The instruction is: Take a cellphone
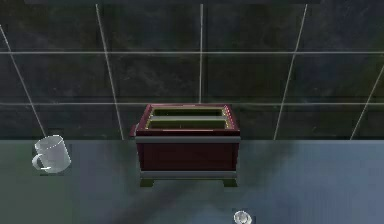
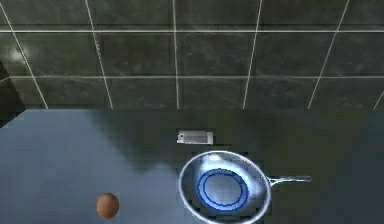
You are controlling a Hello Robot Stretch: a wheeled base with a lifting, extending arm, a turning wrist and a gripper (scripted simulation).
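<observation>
In the forward view you are facing a dark red toaster [image 1: 188, 145] with two slots in its top. It stands on the grey-blue counter [image 1: 320, 180] against a dark tiled wall [image 1: 100, 80]. Toward this view's left a white mug [image 1: 50, 154] sits on the counter, well apart from the toaster, with its handle turned to the lower left. At the bottom edge, just right of the toaster's near corner, you can see a small pale glassy thing [image 1: 241, 216], too small to name.

In the arm side view, look for the cellphone [image 2: 196, 136], a small flat grey rectangle lying on the counter a little right of the middle. Its long axis runs across the picture from left to right, parallel to the tiled wall behind it. You cannot tell which end is its top. Just below it in the picture lies a round silver pan [image 2: 225, 185] with a blue inside and its thin handle [image 2: 290, 181] pointing to this view's right. A narrow strip of counter separates the pan's rim from the cellphone. Toward the lower left, well apart from both, a small brown oval thing [image 2: 108, 205] rests on the counter.

From these pictures you cannot tell how the jaws stand, nor where the cellphone lies relative to them.
</observation>
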